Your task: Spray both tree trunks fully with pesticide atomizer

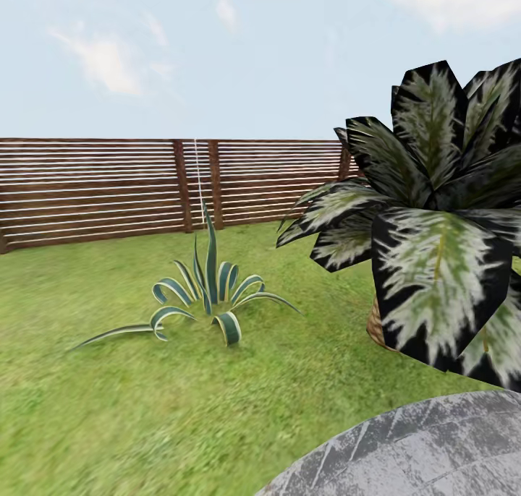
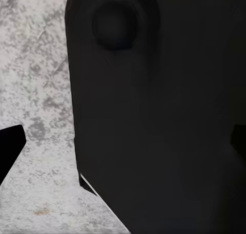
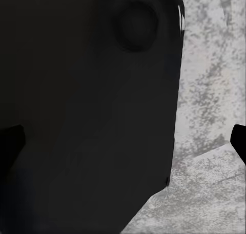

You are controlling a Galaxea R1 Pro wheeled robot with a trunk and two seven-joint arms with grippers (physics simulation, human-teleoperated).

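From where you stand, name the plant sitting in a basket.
The broad-leaved dark plant at right; a woven basket shows under its leaves. The striped spiky plant grows straight from the grass.

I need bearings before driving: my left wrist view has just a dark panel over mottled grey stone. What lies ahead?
Observer: The head view shows a green grass lawn running to a brown slatted wooden fence.
Operator: Anything in the way?
Observer: A spiky green-and-cream striped plant sits on the grass, centre-left.
Operator: And to the right?
Observer: A large dark, white-mottled leafy plant in a woven basket pot stands close at the right.
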